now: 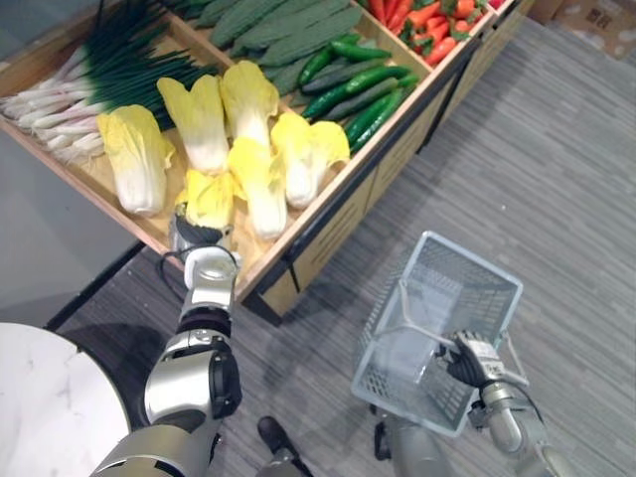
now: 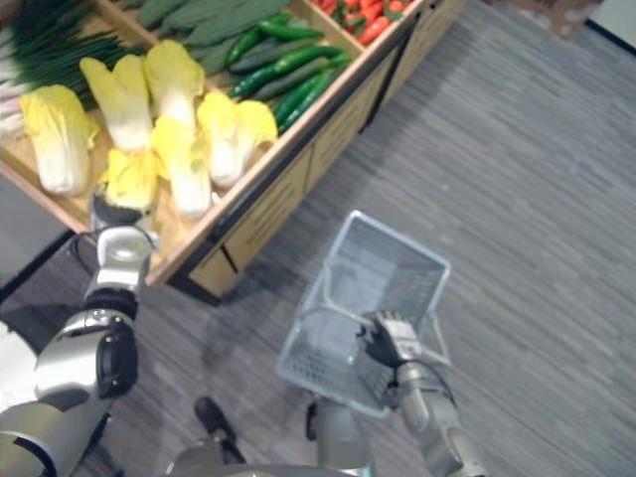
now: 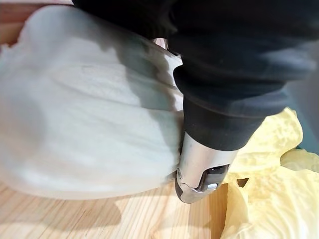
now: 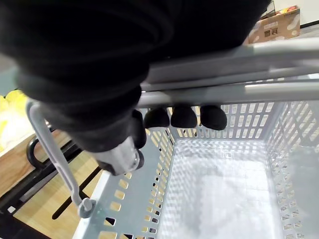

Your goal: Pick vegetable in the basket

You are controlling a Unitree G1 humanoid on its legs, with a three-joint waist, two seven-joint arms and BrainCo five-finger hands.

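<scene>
Closest in, gripping a grey plastic lattice basket (image 1: 393, 383) by its paired grey handle bars (image 4: 224, 92) with the right robot hand (image 1: 467, 360), dark fingertips (image 4: 184, 117) hooked over both bars. Carried tilted above the grey plank floor (image 1: 556, 179), near the front side of a long wooden display stand (image 1: 328, 234). Inside, a bare perforated bottom.

Reaching with the left robot hand (image 1: 199, 238) over the stand's near front edge onto a small napa cabbage with white stalk and crinkled yellow leaves (image 1: 209, 197). Set against the white stalk in the left wrist view, just above the pale wood bottom. Cannot tell whether closed on it or merely touching. Lying in the stand's nearest compartment, right at the front edge, touching a neighbouring cabbage on its right.

Sharing that compartment with five larger yellow-and-white cabbages (image 1: 134, 159), spread toward the back. At its far left corner, a bundle of long green onions with white ends (image 1: 99, 75). In the next compartment along, glossy green cucumbers (image 1: 363, 94) near the front edge, with dull bumpy green gourds (image 1: 278, 25) behind them. In the compartment beyond, red and orange vegetables (image 1: 427, 25), too small to name. Down at the lower left, beside the stand, a round white marble tabletop (image 1: 40, 397).
</scene>
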